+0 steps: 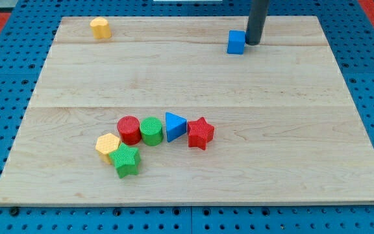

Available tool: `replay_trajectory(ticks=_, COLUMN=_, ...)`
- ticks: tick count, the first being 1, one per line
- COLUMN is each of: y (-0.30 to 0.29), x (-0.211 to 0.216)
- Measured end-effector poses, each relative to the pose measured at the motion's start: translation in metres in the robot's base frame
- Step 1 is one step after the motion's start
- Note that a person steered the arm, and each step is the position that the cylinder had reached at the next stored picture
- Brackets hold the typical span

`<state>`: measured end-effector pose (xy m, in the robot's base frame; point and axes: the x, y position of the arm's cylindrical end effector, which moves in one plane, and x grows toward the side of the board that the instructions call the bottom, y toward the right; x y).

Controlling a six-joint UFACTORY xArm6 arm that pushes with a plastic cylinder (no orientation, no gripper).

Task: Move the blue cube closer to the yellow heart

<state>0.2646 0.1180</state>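
The blue cube point(236, 42) sits near the view's top edge of the wooden board, right of centre. My tip point(252, 43) stands just at the cube's right side, touching or nearly touching it. The yellow heart point(100, 27) lies at the board's top left corner, far to the left of the cube.
A cluster sits in the lower middle of the wooden board point(304, 143): a red cylinder point(129, 129), a green cylinder point(151, 130), a blue triangle point(174, 126), a red star point(200, 132), a yellow hexagon point(107, 145) and a green star point(125, 160).
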Motion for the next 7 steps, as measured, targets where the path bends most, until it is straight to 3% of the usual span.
replay_trajectory(ticks=1, y=-0.099, x=-0.010)
replay_trajectory(ticks=2, y=-0.098, x=0.000)
replay_trajectory(ticks=3, y=-0.044, x=0.027)
replay_trajectory(ticks=4, y=-0.123, x=0.030)
replay_trajectory(ticks=5, y=-0.239, x=0.000)
replay_trajectory(ticks=6, y=-0.258, x=-0.005)
replay_trajectory(ticks=7, y=-0.176, x=0.012)
